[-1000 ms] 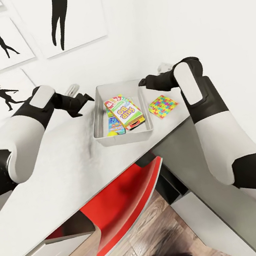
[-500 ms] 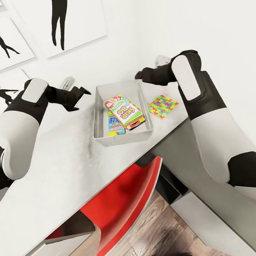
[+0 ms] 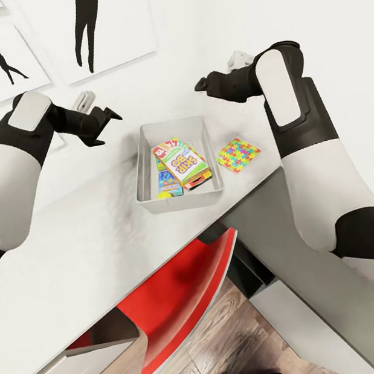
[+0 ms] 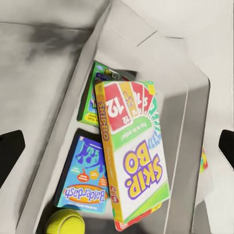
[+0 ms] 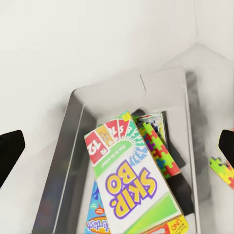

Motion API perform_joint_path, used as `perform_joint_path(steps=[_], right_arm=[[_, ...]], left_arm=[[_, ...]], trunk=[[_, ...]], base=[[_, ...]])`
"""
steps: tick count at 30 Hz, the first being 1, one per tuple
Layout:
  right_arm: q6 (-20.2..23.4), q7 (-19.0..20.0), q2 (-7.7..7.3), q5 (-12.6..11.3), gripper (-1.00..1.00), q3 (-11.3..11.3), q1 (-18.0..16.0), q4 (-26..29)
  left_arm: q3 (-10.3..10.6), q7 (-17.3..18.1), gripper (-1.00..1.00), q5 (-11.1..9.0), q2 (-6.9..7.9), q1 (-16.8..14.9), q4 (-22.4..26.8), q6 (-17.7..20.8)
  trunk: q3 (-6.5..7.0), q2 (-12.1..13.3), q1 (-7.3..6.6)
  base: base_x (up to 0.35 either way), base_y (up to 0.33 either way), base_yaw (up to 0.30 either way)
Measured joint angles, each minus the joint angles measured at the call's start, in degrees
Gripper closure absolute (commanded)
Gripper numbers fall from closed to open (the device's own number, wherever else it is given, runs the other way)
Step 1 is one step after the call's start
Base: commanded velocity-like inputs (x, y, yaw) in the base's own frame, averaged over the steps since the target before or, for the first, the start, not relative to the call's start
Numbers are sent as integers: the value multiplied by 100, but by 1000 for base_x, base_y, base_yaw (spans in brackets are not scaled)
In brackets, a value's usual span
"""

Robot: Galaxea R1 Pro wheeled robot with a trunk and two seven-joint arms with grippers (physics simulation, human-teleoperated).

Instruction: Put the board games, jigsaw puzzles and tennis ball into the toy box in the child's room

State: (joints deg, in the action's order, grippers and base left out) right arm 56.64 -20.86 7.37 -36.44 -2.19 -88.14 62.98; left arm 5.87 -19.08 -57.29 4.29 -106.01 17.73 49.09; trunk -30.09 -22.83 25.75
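Note:
The grey toy box (image 3: 141, 171) stands on the white table (image 3: 81, 248) against the wall. Inside it a Skip-Bo board game (image 3: 184, 166) lies on top, over a blue Balderdash box (image 4: 85, 175), a green box (image 4: 96, 95), a jigsaw puzzle (image 5: 158, 148) and an Uno box (image 5: 171, 226). The tennis ball (image 3: 164, 195) rests in the box's near corner. A second colourful jigsaw puzzle (image 3: 238, 154) lies flat on the table just right of the box. My left gripper (image 3: 104, 117) hangs open above and left of the box. My right gripper (image 3: 201, 84) hangs open above its far right corner. Both are empty.
A red chair (image 3: 187, 291) is tucked under the table's front edge, over wooden floor. Black silhouette pictures (image 3: 2, 63) hang on the wall behind the table. The table's right end (image 3: 271, 175) lies close to the loose puzzle.
Both arms have risen from the table. The left gripper moved up and to the left, the right gripper moved up. The toys and box stayed still.

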Motion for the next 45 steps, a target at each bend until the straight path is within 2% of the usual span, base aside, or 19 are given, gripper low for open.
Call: perform_joint_path(steps=[8, 23, 39, 45], right_arm=[[0, 0, 0, 0, -100, 0, -242, 0], [7, 2, -2, 1, -100, 4, -236, 0], [131, 88, -47, 11, -100, 73, 128, -515], [134, 94, -44, 11, -100, 75, 213, -708]], left_arm=[[1, 0, -100, 2, 0, -137, 0, 1], [3, 4, -100, -2, -1, -132, 3, 1], [48, 59, -100, -41, -4, 280, 91, -22], [52, 113, -100, -44, -2, 341, 97, -36]], trunk=[[-4, 0, 0], [-12, 1, 0], [-15, 1, 1], [-15, 1, 0]], base=[[0, 0, 0], [0, 0, 0], [0, 0, 0], [0, 0, 0]])
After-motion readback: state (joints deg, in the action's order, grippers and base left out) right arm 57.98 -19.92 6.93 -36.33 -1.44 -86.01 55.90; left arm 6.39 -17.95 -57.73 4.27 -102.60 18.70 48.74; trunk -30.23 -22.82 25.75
